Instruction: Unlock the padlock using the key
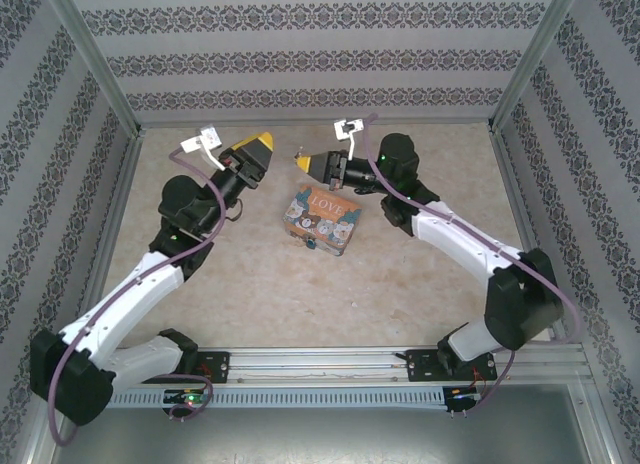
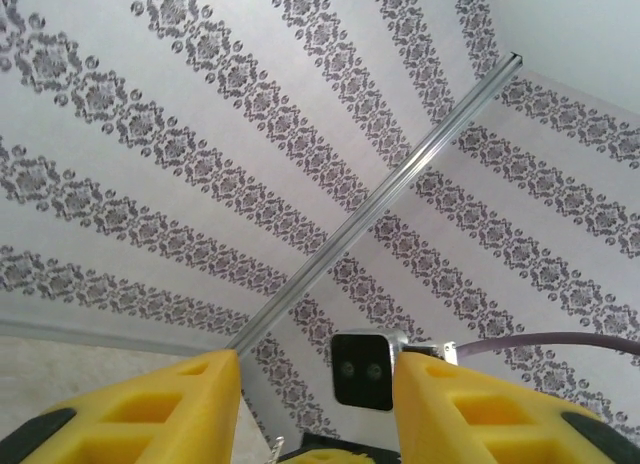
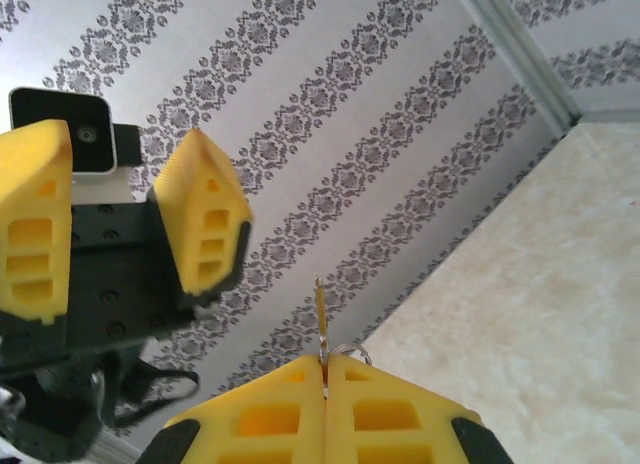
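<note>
From above, we see both arms raised over the far half of the table point(image 1: 250, 284), their tips facing each other close together. The right end effector point(image 3: 325, 384) is closed. Its yellow fingers press together on the key point(image 3: 320, 306), which stands straight up out of the seam between them, with a thin wire ring point(image 3: 345, 352) at its base. The left end effector point(image 2: 315, 414) is open: its two yellow fingers stand well apart with nothing between them. In the right wrist view they sit to the left of the key, apart from it. The orange tin point(image 1: 322, 218) lies on the table between the two arms, closer to the arm bases than either tip. The padlock point(image 1: 313, 244) shows as a small teal spot at the tin's near edge, too small for us to tell how its shackle sits. Neither end effector touches it.
</note>
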You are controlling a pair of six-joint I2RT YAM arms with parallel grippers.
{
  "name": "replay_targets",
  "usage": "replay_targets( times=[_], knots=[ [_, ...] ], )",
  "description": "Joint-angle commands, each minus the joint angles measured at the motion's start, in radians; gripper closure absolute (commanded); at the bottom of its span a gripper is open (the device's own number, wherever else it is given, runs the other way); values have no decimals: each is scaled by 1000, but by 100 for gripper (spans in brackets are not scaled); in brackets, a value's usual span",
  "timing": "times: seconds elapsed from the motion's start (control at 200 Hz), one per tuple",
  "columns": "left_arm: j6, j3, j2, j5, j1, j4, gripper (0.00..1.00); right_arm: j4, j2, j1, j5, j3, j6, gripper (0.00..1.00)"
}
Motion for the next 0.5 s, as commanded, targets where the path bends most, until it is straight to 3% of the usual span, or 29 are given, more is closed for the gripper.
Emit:
replay_targets(
  times=[0.0,0.285,0.495],
  knots=[
    [139,80,-42,110,26,-218,55,-200,-75,-28,-68,5,-247,100],
    [372,209,-62,463,44,-481,46,-567,-159,-52,-116,77,-623,100],
    [362,259,19,648,46,-534,45,-691,-186,-46,-123,99,-713,100]
  ],
)
